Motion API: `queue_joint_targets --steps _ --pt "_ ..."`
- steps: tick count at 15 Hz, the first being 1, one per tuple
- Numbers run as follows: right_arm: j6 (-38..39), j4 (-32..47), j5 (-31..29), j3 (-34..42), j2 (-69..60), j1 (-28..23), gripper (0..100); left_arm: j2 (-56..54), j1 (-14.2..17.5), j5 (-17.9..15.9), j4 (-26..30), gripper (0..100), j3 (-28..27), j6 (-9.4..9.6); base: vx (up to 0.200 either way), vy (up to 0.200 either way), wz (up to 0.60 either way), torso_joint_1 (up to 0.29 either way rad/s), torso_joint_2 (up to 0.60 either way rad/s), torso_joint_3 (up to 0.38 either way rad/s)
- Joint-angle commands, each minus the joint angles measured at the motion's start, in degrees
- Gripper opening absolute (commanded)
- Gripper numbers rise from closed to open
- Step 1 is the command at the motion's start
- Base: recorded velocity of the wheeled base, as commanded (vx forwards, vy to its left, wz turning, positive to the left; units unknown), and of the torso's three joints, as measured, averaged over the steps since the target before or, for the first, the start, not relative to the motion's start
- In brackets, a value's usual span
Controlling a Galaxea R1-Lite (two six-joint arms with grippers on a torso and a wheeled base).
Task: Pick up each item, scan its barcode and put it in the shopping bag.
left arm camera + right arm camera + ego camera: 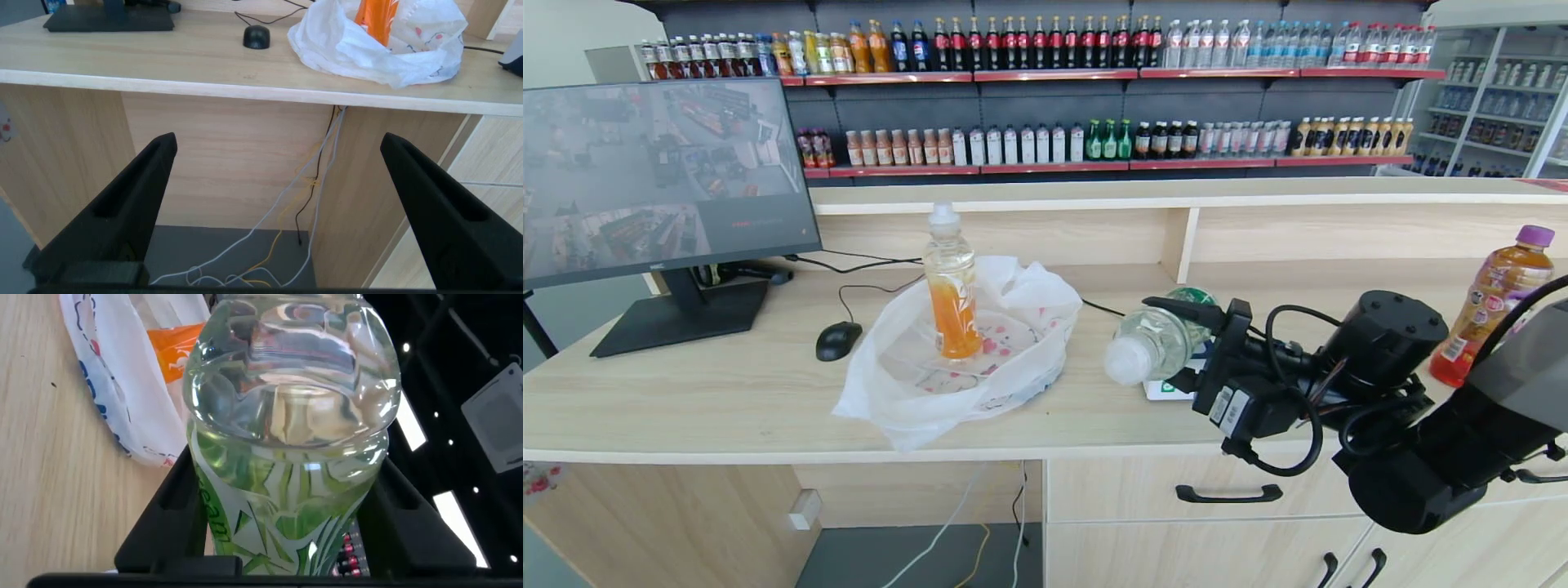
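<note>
A clear water bottle (1147,343) with a green label lies sideways in my right gripper (1186,347), white cap pointing left, just above a small white and green box (1168,390) on the counter. In the right wrist view the black fingers (167,514) of this gripper (286,527) clamp the bottle (286,416) from both sides. The white plastic shopping bag (1021,359) lies open on the counter, with an orange drink bottle (952,282) upright inside it. A purple-capped orange bottle (1494,306) stands at the far right. My left gripper (278,212) hangs open below the counter edge, holding nothing.
A monitor (662,175) on its stand fills the counter's left end, with a black mouse (838,340) and cable beside the bag. A raised wooden shelf (1176,204) runs behind. Under the counter (204,77) cables (302,204) hang in an open bay; drawers with handles (1229,494) sit on the right.
</note>
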Motion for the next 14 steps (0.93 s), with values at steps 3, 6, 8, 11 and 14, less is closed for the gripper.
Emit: queue_joint_targets --steps 3,6,8,11,14 --pt "-0.43 -0.06 0.33 0.08 1.33 0.06 0 -0.02 0.0 0.01 -0.01 100 -0.01 -0.08 0.0 0.0 0.0 0.0 0.0 0.0" --pt "-0.43 -0.06 0.33 0.0 1.6 -0.03 0 -0.02 0.0 0.01 -0.01 100 -0.01 0.01 0.0 0.0 0.0 0.0 0.0 0.0" --pt "-0.43 -0.06 0.33 0.08 1.6 -0.03 0 -0.02 0.0 0.01 -0.01 100 -0.01 0.01 0.0 0.0 0.0 0.0 0.0 0.0" --pt "-0.43 -0.06 0.42 0.08 1.77 -0.03 0 -0.02 0.0 0.01 -0.01 100 -0.01 0.01 0.0 0.0 0.0 0.0 0.0 0.0" --pt "-0.52 -0.06 0.42 0.0 2.74 0.41 0 -0.02 0.0 0.01 -0.01 100 0.07 -0.08 0.0 0.0 0.0 0.0 0.0 0.0"
